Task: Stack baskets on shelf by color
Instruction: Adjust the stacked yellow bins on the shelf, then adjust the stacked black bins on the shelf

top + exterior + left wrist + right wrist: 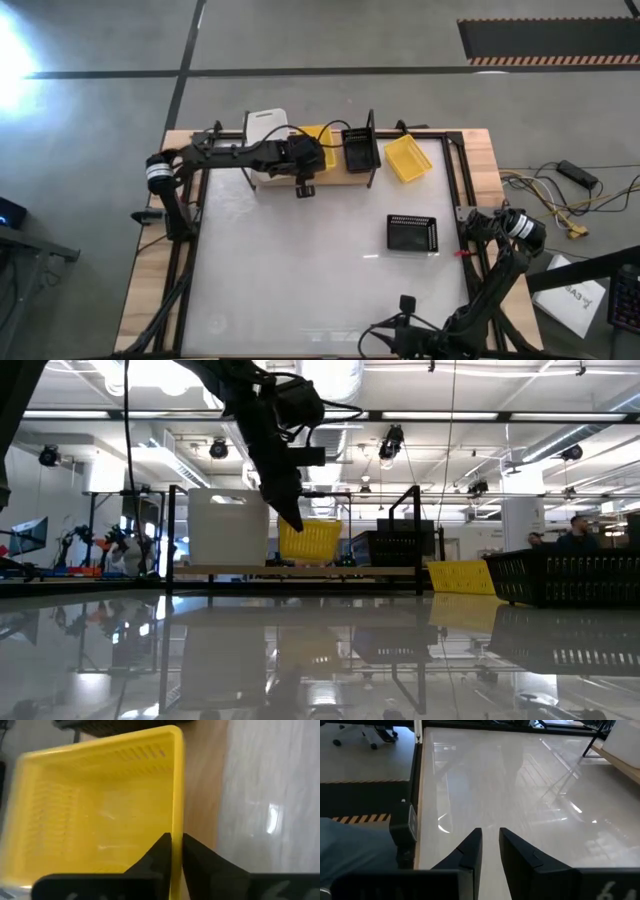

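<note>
Overhead: left gripper sat over the shelf, pinching a yellow basket beside the black basket | Low: yellow basket tilted above the shelf plank | Left wrist: fingers clamped its rim | Right wrist: right gripper narrow, empty, well apart from the shelf.

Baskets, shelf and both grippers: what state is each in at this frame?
White basket: on the shelf, left end.
Yellow basket: over the shelf, rim pinched by left gripper.
Black basket: on shelf.
Second yellow basket: on table, beside shelf.
Second black basket: on table.
Right gripper: near table's front edge, empty.
</note>
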Motion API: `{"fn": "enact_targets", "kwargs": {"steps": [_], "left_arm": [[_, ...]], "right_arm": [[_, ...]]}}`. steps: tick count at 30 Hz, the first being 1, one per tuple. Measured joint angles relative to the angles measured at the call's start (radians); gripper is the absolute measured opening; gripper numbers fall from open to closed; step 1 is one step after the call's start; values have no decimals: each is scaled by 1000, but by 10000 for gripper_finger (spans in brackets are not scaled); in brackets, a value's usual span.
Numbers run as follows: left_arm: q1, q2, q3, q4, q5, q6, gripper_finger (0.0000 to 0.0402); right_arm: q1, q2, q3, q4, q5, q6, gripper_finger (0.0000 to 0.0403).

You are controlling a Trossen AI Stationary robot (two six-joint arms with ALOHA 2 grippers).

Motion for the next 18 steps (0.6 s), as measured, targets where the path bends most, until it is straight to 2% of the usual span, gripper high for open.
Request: {"fn": "enact_targets", "kwargs": {"steps": [10, 14, 18], "left_arm": [[6, -6, 4, -34, 1, 4, 127], [-1, -57, 38, -44, 1, -12, 147], [-28, -100, 58, 27, 28, -45, 151]], "right_arm": [[0, 0, -1, 0, 0, 3, 59], [0, 0, -1, -1, 0, 3, 59], [2, 0, -1, -1, -2, 3, 59]]}}
